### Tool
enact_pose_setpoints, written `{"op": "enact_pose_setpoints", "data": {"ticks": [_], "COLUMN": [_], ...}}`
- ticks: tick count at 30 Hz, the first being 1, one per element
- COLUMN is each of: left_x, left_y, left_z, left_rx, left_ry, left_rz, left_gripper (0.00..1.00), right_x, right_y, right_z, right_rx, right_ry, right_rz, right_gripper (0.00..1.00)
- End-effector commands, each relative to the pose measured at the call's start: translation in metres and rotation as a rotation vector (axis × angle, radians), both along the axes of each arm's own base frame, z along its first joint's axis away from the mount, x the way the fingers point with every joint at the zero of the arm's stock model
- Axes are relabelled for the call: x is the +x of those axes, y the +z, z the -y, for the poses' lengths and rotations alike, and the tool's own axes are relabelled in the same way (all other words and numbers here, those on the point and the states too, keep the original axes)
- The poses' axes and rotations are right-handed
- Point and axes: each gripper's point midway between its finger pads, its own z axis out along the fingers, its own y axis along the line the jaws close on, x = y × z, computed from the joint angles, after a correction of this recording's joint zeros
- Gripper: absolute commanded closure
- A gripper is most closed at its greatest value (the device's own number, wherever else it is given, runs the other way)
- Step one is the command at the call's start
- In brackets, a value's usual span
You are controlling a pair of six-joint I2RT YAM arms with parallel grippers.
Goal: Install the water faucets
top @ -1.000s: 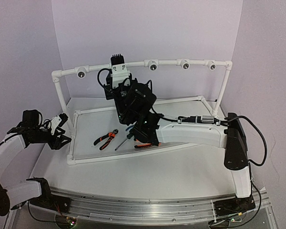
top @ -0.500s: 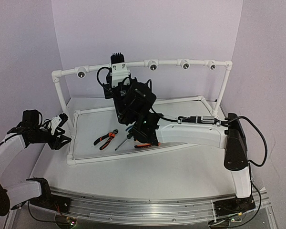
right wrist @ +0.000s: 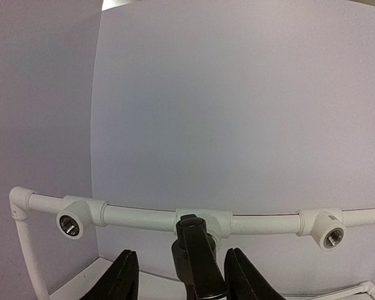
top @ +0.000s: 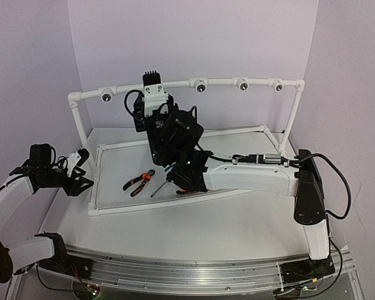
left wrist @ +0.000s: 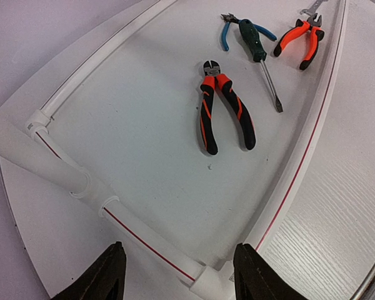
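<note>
A white pipe rail (top: 219, 82) with round sockets spans the back. The right gripper (right wrist: 181, 270) sits level with the rail's second socket from its left end, jaws apart, with a gap beside the black faucet (right wrist: 197, 253) between them. The faucet's long axis slants down across the front of that socket. The left gripper (left wrist: 178, 278), jaws apart and empty, hangs well below the rail's left end, so the right arm is nearer.

my right fingers (right wrist: 124, 278) look like matt black plastic, the faucet (right wrist: 199, 262) a dark satin. the white pipe (right wrist: 140, 217) is smooth, glossy plastic, its socket fitting (right wrist: 330, 232) lined with shiny metal. the pliers (left wrist: 215, 81) have rubbery orange-and-black handles.
</note>
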Motion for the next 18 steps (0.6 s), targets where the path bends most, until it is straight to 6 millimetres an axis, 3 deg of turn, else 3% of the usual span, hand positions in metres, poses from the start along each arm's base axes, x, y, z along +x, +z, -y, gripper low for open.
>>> {"op": "enact_pose_setpoints", "data": {"ticks": [1, 6, 11, 14, 16, 18], "left_x": [0.002, 0.002, 0.002, 0.003, 0.003, 0.005], "left_y": [0.005, 0.006, 0.007, 0.011, 0.015, 0.019], "left_z": [0.001, 0.002, 0.003, 0.005, 0.007, 0.01], "left_rx": [-0.005, -0.008, -0.028, -0.058, -0.097, -0.15], "left_ry": [-0.001, -0.001, 0.005, 0.015, 0.026, 0.048], "left_rz": [0.027, 0.026, 0.018, 0.017, 0.013, 0.006], "left_gripper": [0.4, 0.4, 0.4, 0.4, 0.4, 0.4], "right_x": [-0.012, -0.03, -0.043, -0.039, -0.023, -0.001], "right_y": [0.032, 0.04, 0.019, -0.011, -0.043, -0.089], "right_z": [0.027, 0.061, 0.115, 0.152, 0.184, 0.227], "right_rx": [0.063, 0.025, -0.084, -0.193, -0.227, -0.19], "right_ry": [-0.013, 0.007, -0.016, -0.084, -0.104, -0.104], "right_rz": [0.03, 0.022, -0.079, -0.165, -0.295, -0.498], "right_gripper": [0.45, 0.33, 0.29, 0.27, 0.27, 0.26]}}
